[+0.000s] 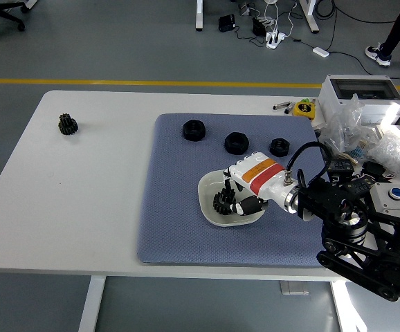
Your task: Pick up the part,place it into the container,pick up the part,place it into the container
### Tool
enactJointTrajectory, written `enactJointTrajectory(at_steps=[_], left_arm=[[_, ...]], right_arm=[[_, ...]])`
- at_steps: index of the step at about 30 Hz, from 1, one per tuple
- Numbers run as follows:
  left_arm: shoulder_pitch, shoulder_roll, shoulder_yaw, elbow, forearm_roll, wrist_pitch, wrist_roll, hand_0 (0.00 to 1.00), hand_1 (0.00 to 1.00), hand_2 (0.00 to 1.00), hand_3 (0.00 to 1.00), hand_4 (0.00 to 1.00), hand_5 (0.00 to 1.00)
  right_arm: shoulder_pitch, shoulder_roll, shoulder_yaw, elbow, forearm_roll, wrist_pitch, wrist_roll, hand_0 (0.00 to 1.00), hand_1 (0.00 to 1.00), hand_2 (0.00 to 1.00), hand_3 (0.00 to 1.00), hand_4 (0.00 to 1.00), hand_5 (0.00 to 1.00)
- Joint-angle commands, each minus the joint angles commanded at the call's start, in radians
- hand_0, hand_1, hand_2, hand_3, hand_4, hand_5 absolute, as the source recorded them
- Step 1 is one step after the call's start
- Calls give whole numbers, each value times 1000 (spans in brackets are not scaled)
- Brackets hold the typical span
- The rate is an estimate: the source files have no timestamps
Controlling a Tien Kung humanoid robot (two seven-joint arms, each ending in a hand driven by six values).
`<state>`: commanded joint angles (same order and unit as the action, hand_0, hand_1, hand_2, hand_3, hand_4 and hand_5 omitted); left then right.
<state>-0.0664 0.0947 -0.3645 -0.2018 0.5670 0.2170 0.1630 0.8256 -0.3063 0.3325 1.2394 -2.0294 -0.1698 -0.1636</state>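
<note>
While the right arm is reaching in from the lower right, its robot hand [232, 199], white-backed with an orange and red band, is sitting down inside the shallow cream-white square bowl [209, 187] on the blue-grey textured mat [179, 221]. Its black fingers [245, 207] are curling around a second small black toothed gear [222, 201], right by the one lying in the bowl, and from where I am standing they are touching the gear on its right side and top; whether the grasp is firm I cannot tell, as the hand is covering much of the part. The first gear is resting in the bowl's middle, slightly left of the palm.

Behind the bowl, three black nut-shaped ring parts are lying in a row on the mat: one at the far left [194, 129], one in the middle [236, 142] and a smaller one to the right [279, 146], all well apart from the hand. Another black toothed gear [67, 124] is sitting alone on the white table [75, 200], far off to the left and off the mat.

At the table's far right corner, a grey plastic box [359, 90] and crumpled clear plastic bags [366, 138] are piling up beside the arm, with a small yellow object [303, 108] just beyond the mat's corner.
</note>
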Motion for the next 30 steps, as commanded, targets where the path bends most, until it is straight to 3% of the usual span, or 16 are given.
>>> enactJointTrajectory(at_steps=[9, 10, 15, 16, 21, 22, 30], left_arm=[[-1, 3, -2, -1, 6, -1, 1, 727, 723, 782, 638, 707, 623], [-2, 3, 0, -1, 4, -1, 1, 728, 724, 782, 637, 706, 623], [-5, 4, 5, 0, -5, 0, -2, 728, 724, 782, 637, 706, 623], [-6, 4, 6, -1, -7, 0, -2, 728, 722, 781, 636, 706, 622], [-8, 4, 9, -1, -9, 0, -3, 728, 722, 781, 636, 706, 622], [-8, 4, 9, -1, -10, 0, -3, 728, 722, 781, 637, 706, 621], [-9, 4, 10, -1, -12, 1, -3, 728, 723, 782, 637, 707, 620]], right_arm=[[23, 34, -4, -55, 1, 2, -10, 200, 400, 480, 483, 679, 370], [26, 36, -4, -60, 0, 14, -14, 289, 436, 504, 509, 706, 364], [29, 38, -13, -63, -5, 35, -14, 289, 436, 504, 509, 706, 364], [29, 40, -15, -65, -5, 34, -14, 370, 461, 542, 585, 739, 350], [33, 45, -25, -78, -21, 13, -13, 370, 461, 542, 585, 739, 350], [33, 45, -26, -79, -22, 8, -13, 411, 490, 653, 773, 821, 357], [35, 46, -31, -77, -28, -5, -12, 412, 495, 688, 816, 824, 351]])
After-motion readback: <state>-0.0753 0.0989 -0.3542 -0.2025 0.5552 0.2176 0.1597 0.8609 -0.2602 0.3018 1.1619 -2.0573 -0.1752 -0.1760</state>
